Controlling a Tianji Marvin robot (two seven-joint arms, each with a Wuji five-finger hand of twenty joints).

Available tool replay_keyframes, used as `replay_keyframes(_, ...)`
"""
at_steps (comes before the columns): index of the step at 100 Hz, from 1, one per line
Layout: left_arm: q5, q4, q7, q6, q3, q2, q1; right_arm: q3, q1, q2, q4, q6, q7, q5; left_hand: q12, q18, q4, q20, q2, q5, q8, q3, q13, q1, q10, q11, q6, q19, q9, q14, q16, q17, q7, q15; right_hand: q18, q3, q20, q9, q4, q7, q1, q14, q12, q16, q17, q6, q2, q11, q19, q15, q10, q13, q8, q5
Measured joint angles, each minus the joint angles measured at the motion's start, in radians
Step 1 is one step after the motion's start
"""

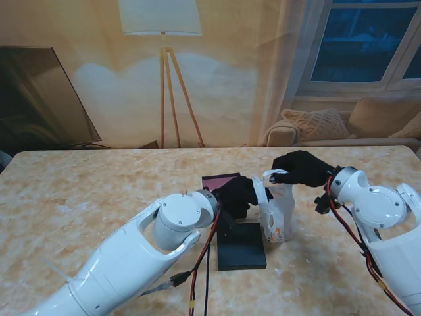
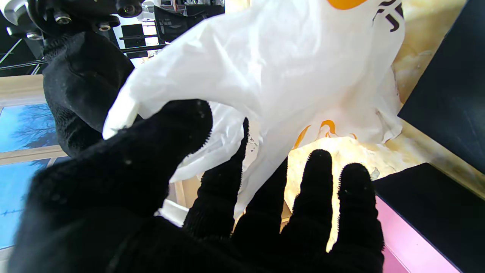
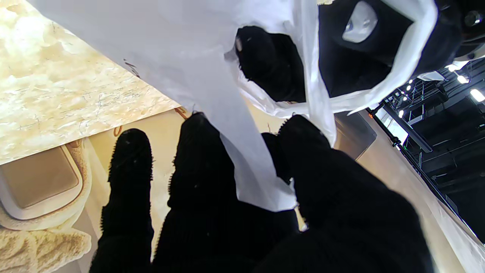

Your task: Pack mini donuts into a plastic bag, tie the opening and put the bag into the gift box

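Nearest me, a flat black lid [image 1: 241,246] lies on the counter [image 1: 85,197], just under the left hand's [image 1: 238,195] wrist. That hand's fingers [image 2: 216,182] are spread around the near top edge of the white plastic bag [image 1: 277,212], thumb apart from forefinger with the film between. The bag stands on the counter directly beyond those fingertips, orange print low on its side. The right hand [image 1: 301,168] grips the bag's far top flap, its fingers [image 3: 201,163] clamped on the film. Behind the left hand's fingers sits the gift box [image 1: 219,180], pink inside.

White plastic bag [image 1: 276,214] upright beside pink-lined gift box [image 1: 220,182].
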Motion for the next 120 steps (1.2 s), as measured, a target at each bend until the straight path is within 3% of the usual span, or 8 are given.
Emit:
replay_keyframes(17,-0.003,-0.004,0.008,0.014,0.003,-0.003,0.000,-0.007,0.004,0.001,0.010,-0.006,0.001,0.005,-0.004,0.000,-0.073,0.000,-0.028,-0.022,0.131,-0.114,-0.011,0.081,0.005,-0.004,-0.045,-0.012,-0.022,0.000,-0.003,-0.009,0.378,-0.011,0.000,0.000,0.000,0.000,0.000,0.000,0.000,0.000,0.000,0.000,0.000,0.000,0.000,0.000,0.000,0.000,0.000,0.000,0.000,0.000)
replay_keyframes(42,-0.037,-0.018,0.008,0.029,-0.010,-0.006,0.010,-0.007,0.004,0.001,0.013,-0.011,0.004,0.008,0.006,0.000,-0.046,0.000,0.090,-0.068,0.228,-0.286,-0.010,0.167,0.005,0.009,-0.031,-0.012,-0.022,0.000,-0.003,-0.009,0.667,-0.012,0.000,0.000,0.000,0.000,0.000,0.000,0.000,0.000,0.000,0.000,0.000,0.000,0.000,0.000,0.000,0.000,0.000,0.000,0.000,0.000)
replay_keyframes(54,-0.049,-0.024,0.017,0.039,-0.015,-0.007,0.016,-0.005,0.002,0.001,0.013,-0.011,0.005,0.010,0.010,0.000,-0.030,0.000,0.115,-0.098,0.239,-0.319,-0.010,0.193,0.005,0.010,-0.019,-0.012,-0.022,0.000,-0.003,-0.009,0.635,-0.012,0.000,0.000,0.000,0.000,0.000,0.000,0.000,0.000,0.000,0.000,0.000,0.000,0.000,0.000,0.000,0.000,0.000,0.000,0.000,0.000)
replay_keyframes(63,-0.039,-0.024,0.017,0.038,-0.010,-0.007,0.015,-0.004,0.000,0.001,0.012,-0.012,0.010,0.016,0.010,0.000,-0.021,0.000,0.143,-0.129,0.082,-0.294,-0.010,0.145,0.005,0.010,0.017,-0.016,-0.022,0.000,-0.003,-0.009,0.297,-0.012,0.000,0.000,0.000,0.000,0.000,0.000,0.000,0.000,0.000,0.000,0.000,0.000,0.000,0.000,0.000,0.000,0.000,0.000,0.000,0.000)
replay_keyframes(71,0.009,-0.020,0.017,0.028,0.002,-0.007,0.011,-0.002,-0.001,0.002,0.011,-0.016,0.013,0.017,-0.009,0.000,0.031,0.009,0.178,-0.099,-0.038,-0.215,-0.010,0.046,0.009,-0.005,0.058,-0.019,-0.022,0.000,-0.003,-0.009,0.026,-0.012,0.000,0.000,0.000,0.000,0.000,0.000,0.000,0.000,0.000,0.000,0.000,0.000,0.000,0.000,0.000,0.000,0.000,0.000,0.000,0.000)
replay_keyframes(86,0.008,-0.014,0.013,0.016,0.004,-0.006,0.009,0.006,-0.006,0.002,0.008,-0.019,0.016,0.030,-0.054,0.000,0.040,0.011,0.178,-0.089,-0.119,-0.193,-0.035,0.012,0.021,-0.054,0.070,-0.033,-0.050,0.000,-0.005,-0.015,-0.167,-0.027,0.000,0.000,0.000,0.000,0.000,0.000,0.000,0.000,0.000,0.000,0.000,0.000,0.000,0.000,0.000,0.000,0.000,0.000,0.000,0.000)
replay_keyframes(103,-0.083,-0.019,0.032,0.039,-0.017,-0.013,0.021,0.008,-0.009,0.003,0.002,-0.018,0.020,0.040,-0.084,0.000,0.040,0.011,0.216,-0.089,-0.113,-0.197,-0.070,0.056,0.020,-0.094,-0.046,-0.075,-0.083,0.000,-0.044,-0.036,-0.182,-0.074,0.000,0.000,0.000,0.000,0.000,0.000,0.000,0.000,0.000,0.000,0.000,0.000,0.000,0.000,0.000,0.000,0.000,0.000,0.000,0.000)
replay_keyframes(120,-0.132,-0.040,0.035,0.083,-0.036,-0.018,0.035,0.003,-0.009,0.004,0.002,-0.018,0.021,0.040,-0.084,0.000,0.021,0.011,0.201,-0.012,-0.001,-0.374,-0.065,0.263,0.018,-0.081,-0.099,-0.090,-0.083,-0.003,-0.051,-0.036,0.142,-0.074,0.000,0.000,0.000,0.000,0.000,0.000,0.000,0.000,0.000,0.000,0.000,0.000,-0.001,0.000,0.000,0.001,0.000,0.000,0.000,0.000)
